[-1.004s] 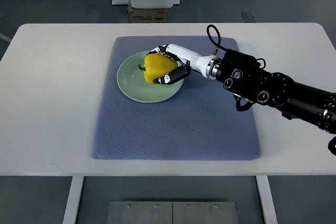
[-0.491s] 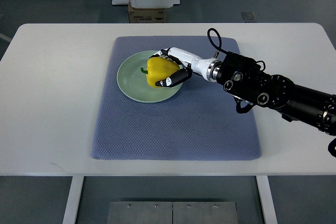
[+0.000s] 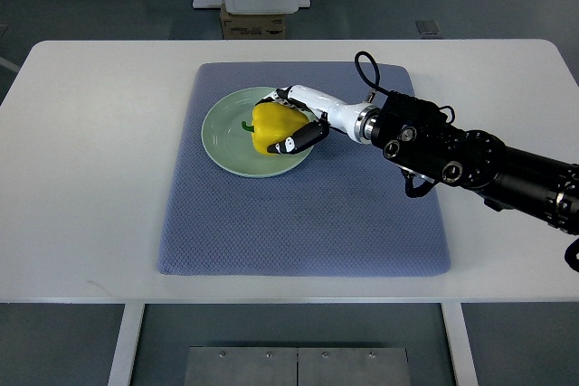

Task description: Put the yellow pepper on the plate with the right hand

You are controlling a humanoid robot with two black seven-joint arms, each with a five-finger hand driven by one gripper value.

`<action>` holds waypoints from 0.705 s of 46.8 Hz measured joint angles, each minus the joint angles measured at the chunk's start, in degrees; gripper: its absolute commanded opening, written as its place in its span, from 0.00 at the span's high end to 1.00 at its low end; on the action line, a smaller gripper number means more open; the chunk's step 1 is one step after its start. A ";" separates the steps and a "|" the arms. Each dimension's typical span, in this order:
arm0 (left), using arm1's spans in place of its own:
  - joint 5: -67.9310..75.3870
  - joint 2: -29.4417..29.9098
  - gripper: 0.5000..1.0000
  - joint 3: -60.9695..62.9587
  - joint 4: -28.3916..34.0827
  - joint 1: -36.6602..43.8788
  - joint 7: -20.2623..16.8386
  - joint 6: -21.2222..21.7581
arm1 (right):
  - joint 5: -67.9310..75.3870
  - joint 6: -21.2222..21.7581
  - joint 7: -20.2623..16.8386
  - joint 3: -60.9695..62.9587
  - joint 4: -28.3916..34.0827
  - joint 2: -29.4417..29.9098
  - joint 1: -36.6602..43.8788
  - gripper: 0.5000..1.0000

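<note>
A yellow pepper [image 3: 272, 126] with a green stem pointing left lies on the pale green plate [image 3: 223, 144], towards its right side. My right hand [image 3: 288, 120] reaches in from the right and is wrapped around the pepper, with white fingers [image 3: 289, 95] over its far side and a dark thumb under its near right side. The black forearm [image 3: 470, 160] runs off to the right edge. No left arm shows.
The plate sits at the upper left of a blue-grey mat [image 3: 303, 214] on a white table [image 3: 90, 160]. Past the table's far edge stand a white cabinet base and a cardboard box [image 3: 253, 23].
The pepper and my right hand have shifted slightly to the right and down within the plate; the grasp looks the same.
</note>
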 measured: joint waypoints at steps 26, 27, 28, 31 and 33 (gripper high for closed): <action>0.00 0.00 0.00 0.00 0.00 0.00 0.00 0.00 | 0.66 0.00 0.05 2.74 -0.19 0.00 0.74 0.00; 0.00 0.00 0.00 0.00 0.00 0.00 0.00 0.00 | 0.66 0.00 0.05 3.42 -0.21 0.00 0.74 0.00; 0.00 0.00 0.00 0.00 0.00 0.00 0.00 0.00 | 0.66 0.00 0.05 4.10 -0.21 0.00 0.74 0.00; 0.00 0.00 0.00 0.00 0.00 0.00 0.00 0.00 | 0.66 0.00 0.02 5.86 -0.21 0.00 0.62 0.00; 0.00 0.00 0.00 0.00 0.00 0.00 0.00 0.00 | 0.67 0.00 -0.02 6.80 -0.22 0.00 0.50 0.00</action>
